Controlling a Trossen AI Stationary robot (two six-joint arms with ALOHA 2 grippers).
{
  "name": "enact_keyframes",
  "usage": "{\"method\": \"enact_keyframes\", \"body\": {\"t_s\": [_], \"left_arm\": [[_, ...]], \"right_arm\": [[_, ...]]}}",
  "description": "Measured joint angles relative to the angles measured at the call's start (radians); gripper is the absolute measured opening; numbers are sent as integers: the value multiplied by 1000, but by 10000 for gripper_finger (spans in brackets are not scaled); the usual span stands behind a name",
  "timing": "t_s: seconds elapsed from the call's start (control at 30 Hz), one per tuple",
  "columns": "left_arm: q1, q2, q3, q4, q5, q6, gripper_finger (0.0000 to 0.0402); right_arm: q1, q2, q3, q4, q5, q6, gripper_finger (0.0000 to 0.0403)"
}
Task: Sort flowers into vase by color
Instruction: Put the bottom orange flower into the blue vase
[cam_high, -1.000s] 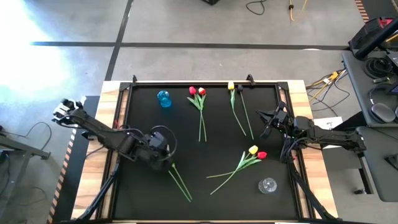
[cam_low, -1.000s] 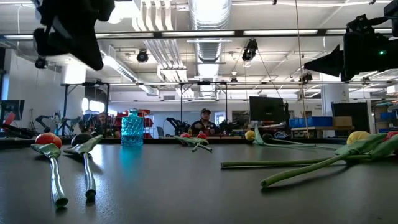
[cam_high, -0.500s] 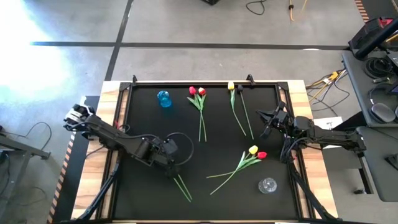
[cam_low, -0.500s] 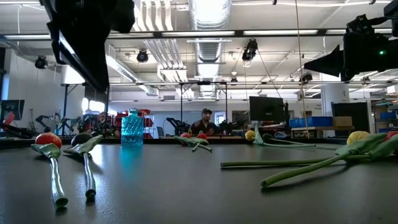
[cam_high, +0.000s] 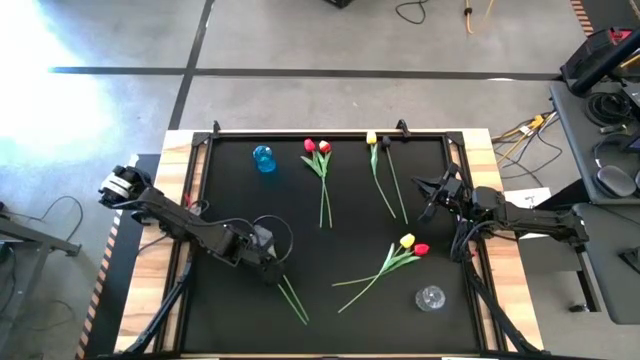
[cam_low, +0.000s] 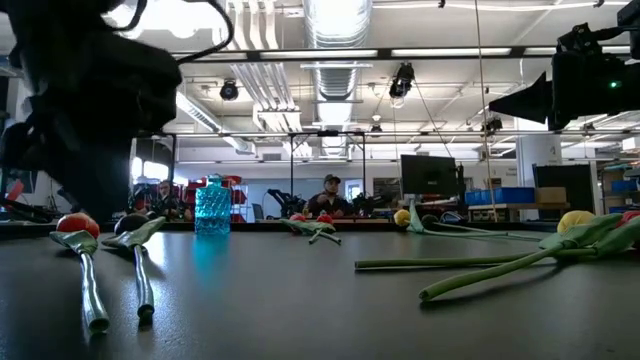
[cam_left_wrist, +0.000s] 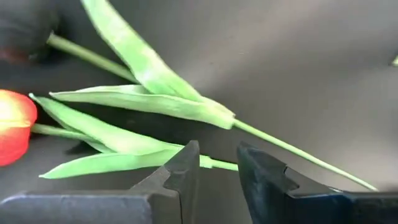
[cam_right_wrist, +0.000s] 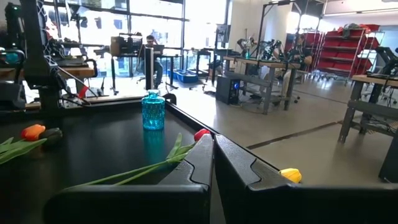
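- high view: the left gripper (cam_high: 268, 262) is down low over the black mat (cam_high: 350, 210), around seven o'clock from the mat's centre, sitting right over the head end of two green stems (cam_high: 292, 298) that run off toward five o'clock. the jaws can't be made out from up here.
- high view: the right gripper (cam_high: 430, 195) waits at the three o'clock edge of the mat, clear of every flower.
- high view: a red tulip pair (cam_high: 318, 148) lies near twelve o'clock with a yellow tulip (cam_high: 372, 139) just to its right, and a yellow-and-red pair (cam_high: 412, 245) lies near four o'clock. the blue vase (cam_high: 264, 158) stands at eleven o'clock, the clear vase (cam_high: 431, 298) at five o'clock.
- low view: a red tulip (cam_low: 78, 225) and a dark tulip (cam_low: 131, 224) lie side by side at the near left, stems pointing at the camera, with the left arm's dark bulk hanging right above them. the blue vase (cam_low: 211, 209) stands upright behind.
- left wrist view: the fingers (cam_left_wrist: 180, 171) are spread a little, with a thin green stem (cam_left_wrist: 292, 152) passing just beyond the gap; whether they touch it i cannot tell. an orange-red tulip head (cam_left_wrist: 13, 126) lies at nine o'clock, long leaves (cam_left_wrist: 137, 102) fanned between.
- right wrist view: the right fingers (cam_right_wrist: 193, 163) are pressed together with nothing between them, looking across the mat to the blue vase (cam_right_wrist: 153, 111).
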Motion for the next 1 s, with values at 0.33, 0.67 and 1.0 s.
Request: {"method": "enact_keyframes", "body": {"t_s": [0.33,0.67,1.0], "left_arm": [[5,-19,-37,6,22,-56,142],[-25,-38,9,-68,29,-98,167],[-50,-28,-94,12,13,-238,151]], "right_arm": [[0,0,0,0,0,0,9],[0,0,0,0,0,0,9],[0,0,0,0,0,0,9]]}}
